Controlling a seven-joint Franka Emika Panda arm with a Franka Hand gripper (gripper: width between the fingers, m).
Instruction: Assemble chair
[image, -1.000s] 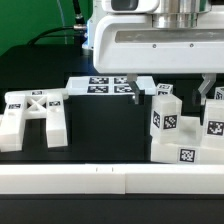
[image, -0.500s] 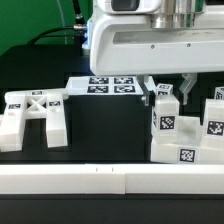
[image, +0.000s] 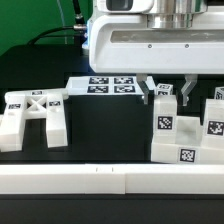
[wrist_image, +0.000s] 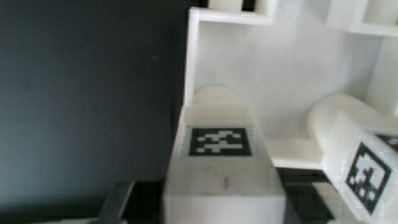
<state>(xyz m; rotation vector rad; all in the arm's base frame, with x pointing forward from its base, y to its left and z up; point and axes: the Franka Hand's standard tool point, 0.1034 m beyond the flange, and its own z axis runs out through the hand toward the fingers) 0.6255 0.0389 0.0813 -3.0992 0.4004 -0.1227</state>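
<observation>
inside the closed end effector (image: 168, 93), top of upright chair leg (image: 164, 124)

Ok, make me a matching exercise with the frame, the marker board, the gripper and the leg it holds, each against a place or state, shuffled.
1. frame
2. marker board
3. gripper
4. leg

A. upright, at the exterior view's right
B. shut on the leg
C. lying at the exterior view's left
D. flat, farther back, tags up

Pairs: 1-C, 2-D, 3-B, 4-A
</observation>
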